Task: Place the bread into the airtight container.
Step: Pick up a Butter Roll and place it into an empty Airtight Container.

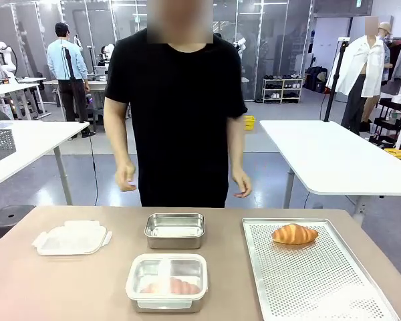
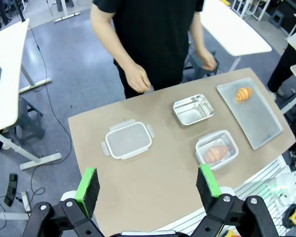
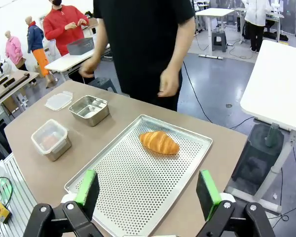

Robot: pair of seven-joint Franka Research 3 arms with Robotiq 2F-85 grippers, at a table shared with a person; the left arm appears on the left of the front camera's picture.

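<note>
Closest to me, both arms hang high over the brown table (image 1: pixel 47 287). The right gripper (image 3: pixel 148 193) has its green-padded jaws spread as wide as they go, with nothing between them, and it looks down on the silver perforated metal tray (image 3: pixel 123 182). The left gripper (image 2: pixel 148 186) is just as wide open and empty above the table's middle.

Near the robot's edge sits a steel container with a clear plastic lid on it (image 1: pixel 166 282), and what looks like a bread lies inside. Just beyond it stands an open, empty rectangular steel container (image 1: pixel 175 230). A loose clear plastic lid (image 1: pixel 71 239) lies off to the left.

The golden-brown crescent-shaped bread (image 3: pixel 159 142) lies alone on the far part of the tray, well apart from every container.

I see several ways this could go wrong. The bread looks soft and flaky, so a hard squeeze could crush it and a light one could let it slip. Fingertips coming down too low could catch the tray's holes and shove the tray. Carrying the bread to the lidded box would leave it on top of the lid. The open box looks light and may skid if its rim is clipped. At the far edge stands a person in a black shirt (image 1: pixel 177 100), one hand (image 1: pixel 242 184) loose near that box, which an arm swinging across might meet.
</note>
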